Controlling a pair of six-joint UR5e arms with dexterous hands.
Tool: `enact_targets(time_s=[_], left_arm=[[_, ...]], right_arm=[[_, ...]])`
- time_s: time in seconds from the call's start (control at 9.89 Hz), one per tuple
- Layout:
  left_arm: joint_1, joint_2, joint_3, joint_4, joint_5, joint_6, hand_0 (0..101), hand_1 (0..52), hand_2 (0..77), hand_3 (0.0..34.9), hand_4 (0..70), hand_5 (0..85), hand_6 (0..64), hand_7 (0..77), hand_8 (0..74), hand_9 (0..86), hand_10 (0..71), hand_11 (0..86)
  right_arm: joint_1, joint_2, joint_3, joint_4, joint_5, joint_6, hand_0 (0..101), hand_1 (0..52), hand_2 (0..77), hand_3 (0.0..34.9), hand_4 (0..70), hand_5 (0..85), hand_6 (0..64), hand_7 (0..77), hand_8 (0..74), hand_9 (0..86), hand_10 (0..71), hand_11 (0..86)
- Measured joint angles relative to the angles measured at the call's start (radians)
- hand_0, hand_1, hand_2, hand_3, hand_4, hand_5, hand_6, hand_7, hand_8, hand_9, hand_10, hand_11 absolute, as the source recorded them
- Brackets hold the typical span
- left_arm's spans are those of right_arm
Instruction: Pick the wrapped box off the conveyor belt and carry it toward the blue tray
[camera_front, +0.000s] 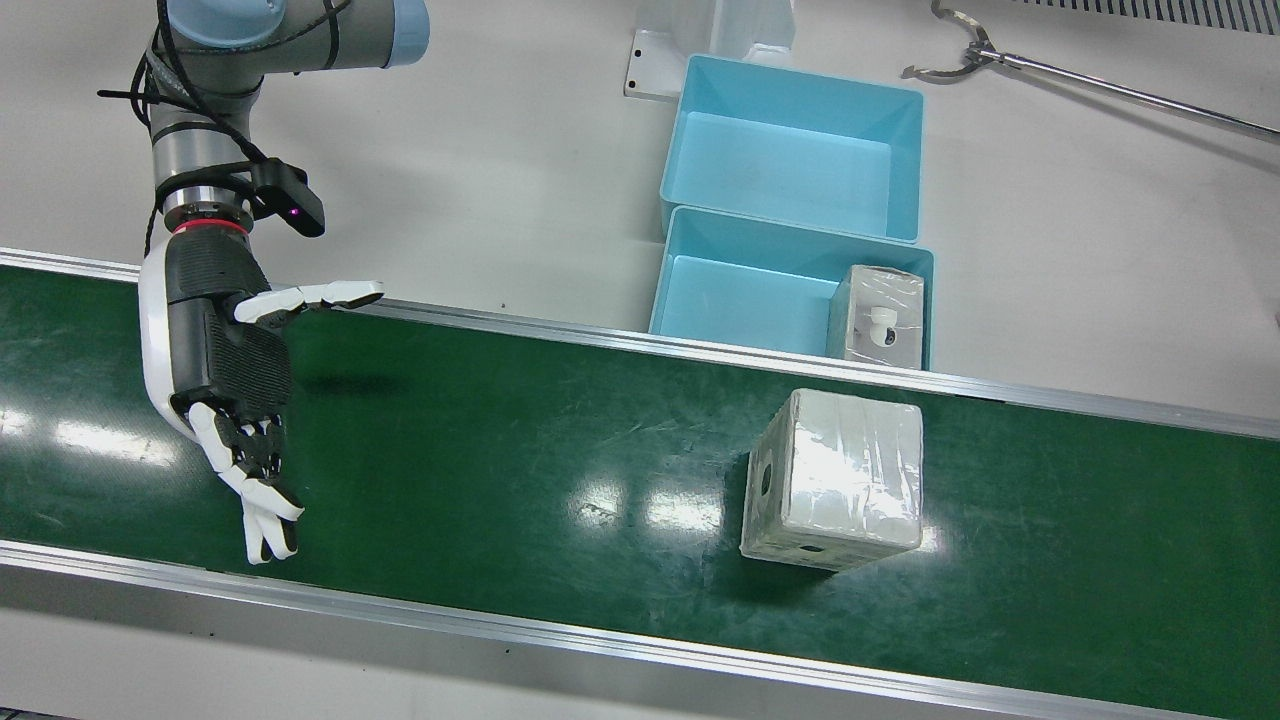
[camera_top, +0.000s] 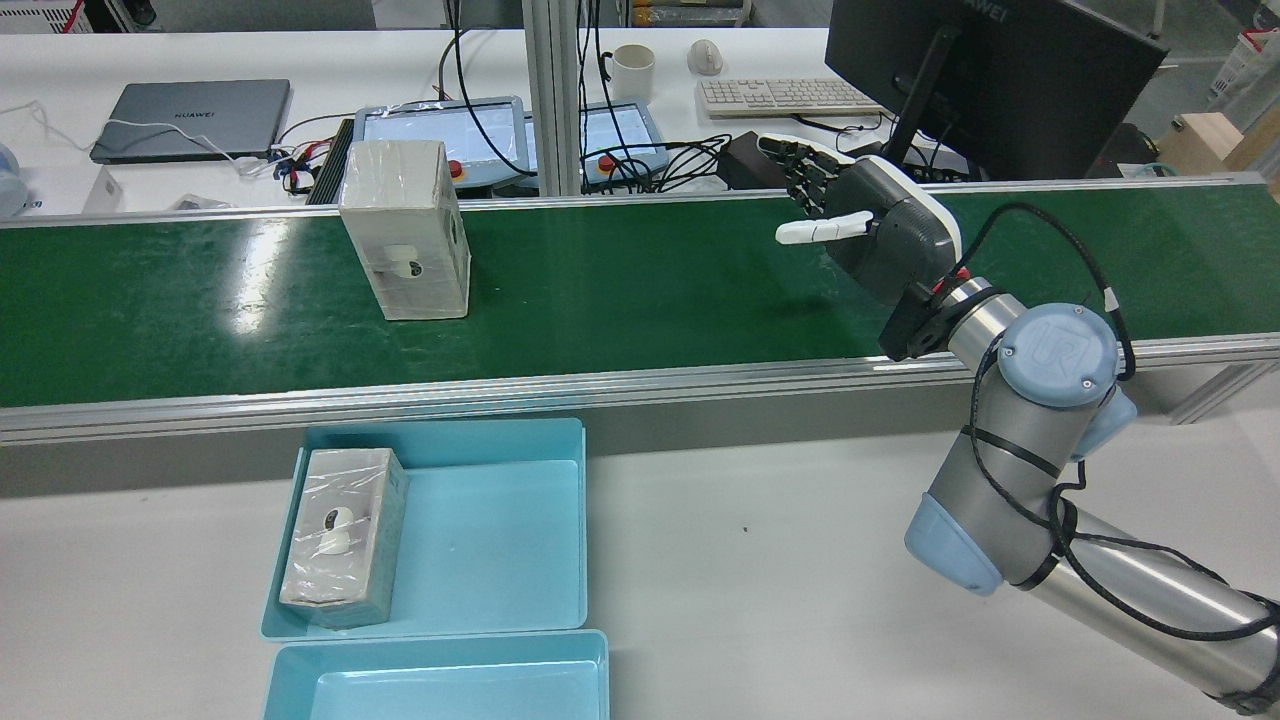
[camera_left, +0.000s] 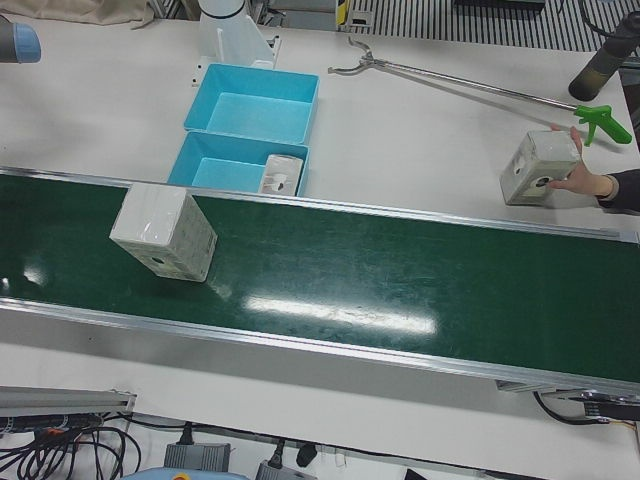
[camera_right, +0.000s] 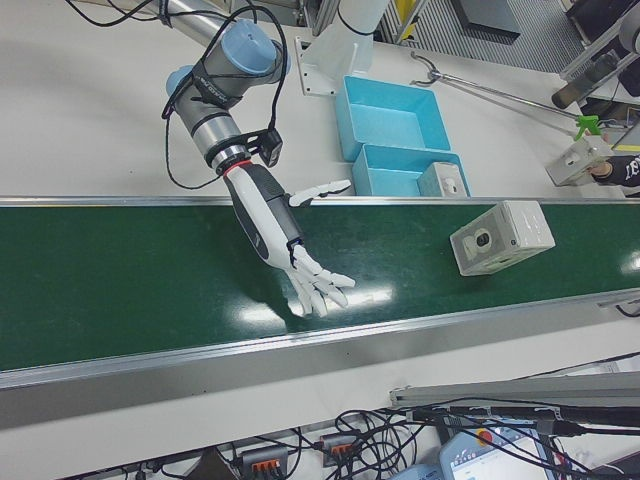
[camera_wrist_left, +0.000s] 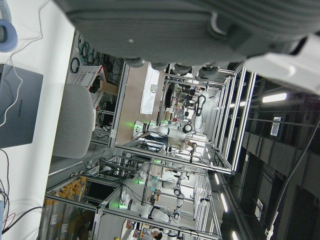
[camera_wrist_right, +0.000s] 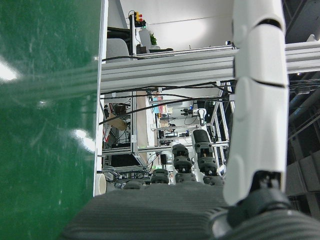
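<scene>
Wrapped box sitting alone on the belt, robot hand spread wide

Plastic-wrapped pale cardboard box (camera_front: 835, 478) is resting on the green conveyor belt (camera_front: 520, 440), tilted slightly askew, just across the belt's metal rail from the nearer light-blue plastic tray (camera_front: 742, 290). That tray is already holding a second wrapped box (camera_front: 880, 317) against one wall, and another light-blue tray (camera_front: 790, 160) is touching it on the white tabletop (camera_front: 480, 170). The right robot hand (camera_front: 235, 385) is hovering over the belt well apart from the box, palm exposed, fingers (camera_front: 265, 510) stretched out and apart, thumb jutting sideways, grasping nothing. The left robot hand (camera_wrist_left: 200, 30) is showing as a grey palm and finger joints in its own camera, open and holding nothing
</scene>
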Motion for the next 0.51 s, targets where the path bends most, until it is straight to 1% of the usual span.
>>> enact_targets(time_s=[0.2, 0.51], left_arm=[[0.000, 0.000, 0.000, 0.000, 0.000, 0.000, 0, 0.0, 1.1, 0.0, 0.0, 1.1, 0.5, 0.5, 0.5, 0.0, 0.5, 0.5], [0.000, 0.000, 0.000, 0.000, 0.000, 0.000, 0, 0.0, 0.5, 0.0, 0.0, 1.1, 0.5, 0.5, 0.5, 0.0, 0.5, 0.5]], right_arm=[[0.001, 0.000, 0.000, 0.000, -0.001, 0.002, 48, 15.3, 9.3, 0.0, 12.0, 17.5, 3.3, 3.3, 1.1, 3.8, 0.0, 0.5], [0.001, 0.000, 0.000, 0.001, -0.001, 0.001, 48, 14.7, 9.3, 0.0, 11.5, 18.5, 3.3, 3.3, 1.1, 3.8, 0.0, 0.5]])
